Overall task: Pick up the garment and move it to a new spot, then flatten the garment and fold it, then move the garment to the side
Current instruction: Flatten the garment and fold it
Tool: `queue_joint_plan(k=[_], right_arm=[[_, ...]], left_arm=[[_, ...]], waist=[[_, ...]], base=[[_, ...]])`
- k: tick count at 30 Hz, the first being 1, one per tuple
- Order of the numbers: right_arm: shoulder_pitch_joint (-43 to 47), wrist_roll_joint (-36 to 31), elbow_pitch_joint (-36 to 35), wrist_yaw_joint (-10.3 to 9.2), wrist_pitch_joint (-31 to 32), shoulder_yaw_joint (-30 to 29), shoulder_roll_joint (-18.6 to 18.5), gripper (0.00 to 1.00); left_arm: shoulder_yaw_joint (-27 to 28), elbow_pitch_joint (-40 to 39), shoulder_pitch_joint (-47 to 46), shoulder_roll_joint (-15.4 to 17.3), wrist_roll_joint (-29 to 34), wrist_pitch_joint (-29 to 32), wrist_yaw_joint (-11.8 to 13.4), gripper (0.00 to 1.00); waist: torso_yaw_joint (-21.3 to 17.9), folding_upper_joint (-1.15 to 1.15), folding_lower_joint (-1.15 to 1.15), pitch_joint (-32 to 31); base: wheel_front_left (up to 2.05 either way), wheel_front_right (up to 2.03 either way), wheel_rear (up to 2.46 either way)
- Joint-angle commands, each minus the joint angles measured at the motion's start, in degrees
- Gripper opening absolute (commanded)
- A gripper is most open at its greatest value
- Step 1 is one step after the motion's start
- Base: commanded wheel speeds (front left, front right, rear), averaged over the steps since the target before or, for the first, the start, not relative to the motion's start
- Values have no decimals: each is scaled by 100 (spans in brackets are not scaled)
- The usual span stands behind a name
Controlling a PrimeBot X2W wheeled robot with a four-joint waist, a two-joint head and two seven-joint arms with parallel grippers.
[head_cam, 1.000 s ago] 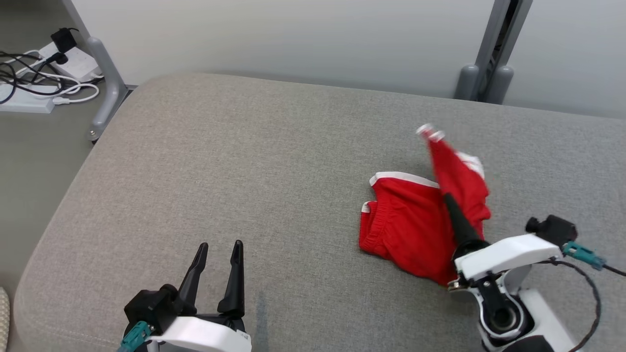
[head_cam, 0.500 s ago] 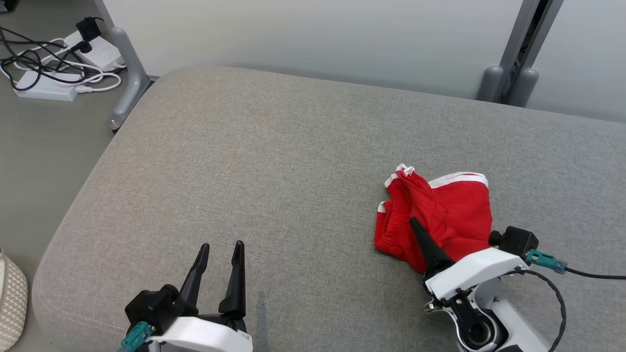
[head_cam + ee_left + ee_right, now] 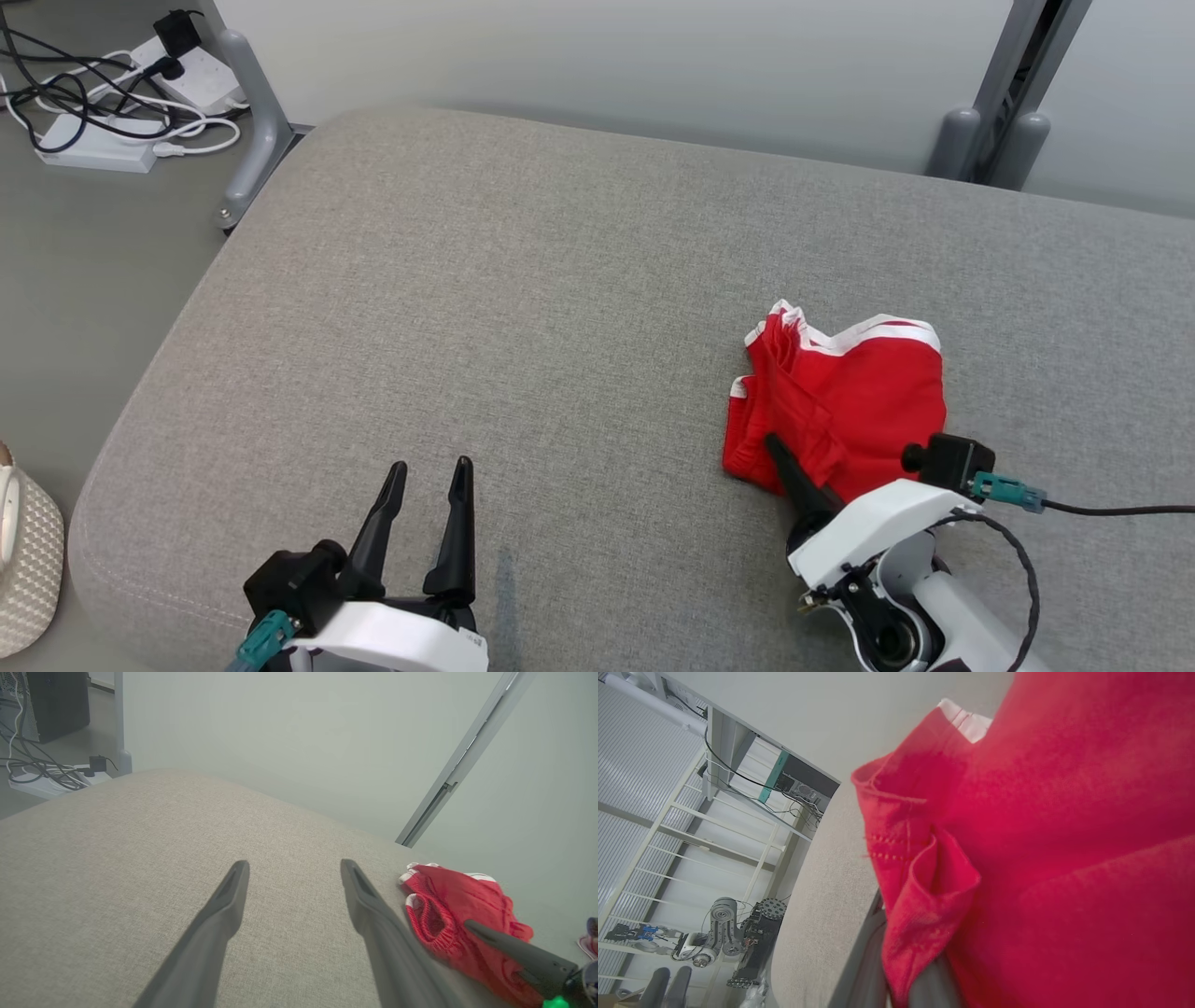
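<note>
Your right gripper [image 3: 777, 450] sits low on the right side of the grey cushion [image 3: 523, 308], at the near edge of the garment [image 3: 859, 401]. In the right wrist view a fold of the red cloth [image 3: 1064, 858] hangs down between the two dark fingers [image 3: 866, 975], so that gripper is pinching the garment. The garment lies bunched on the right half of the cushion. Its white trim runs along its far edge and its gathered waistband faces left. Most of the cloth rests on the cushion, just beyond the right gripper.

Your left gripper [image 3: 431, 467] is at the near left, over bare cushion, with its fingers spread and nothing between them. It is well apart from the garment, which in the left wrist view lies off to the right [image 3: 448, 905]. On the floor at the far left, past a grey post [image 3: 252, 103], lies a white power strip [image 3: 93, 154] with tangled cables.
</note>
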Motion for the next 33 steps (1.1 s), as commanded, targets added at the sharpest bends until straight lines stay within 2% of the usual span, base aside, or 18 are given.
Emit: queue_joint_plan(k=[1, 2, 13, 21, 28, 33], right_arm=[[-45, -98, 14, -2, -31, 37, -36, 37], [-60, -155, 32, -2, -45, 84, -36, 100], [-20, -707, 16, -2, -16, 521, -42, 100], [-115, -1341, 96, -2, -109, 1076, -38, 100], [-123, -1487, 325, -2, -12, 1154, -36, 100], [-151, -1496, 126, -2, -123, 1014, -138, 100]], left_arm=[[-1, 4, -88, 21, -34, -9, 7, 100], [-5, 12, -96, 22, -38, -9, 5, 100], [22, 82, -98, 22, 0, -9, -14, 100], [25, 69, -33, 22, 27, -9, -6, 100], [56, 48, 2, 22, 24, -9, 22, 100], [114, 8, 5, 22, 34, -9, 35, 100]], waist=[[7, 0, 0, 13], [11, 0, 0, 21], [-9, 0, 0, -26], [-68, 0, 0, -114], [-137, 0, 0, -162], [-293, 0, 0, -200]], base=[[0, 0, 0], [0, 0, 0], [0, 0, 0], [0, 0, 0], [0, 0, 0], [0, 0, 0]])
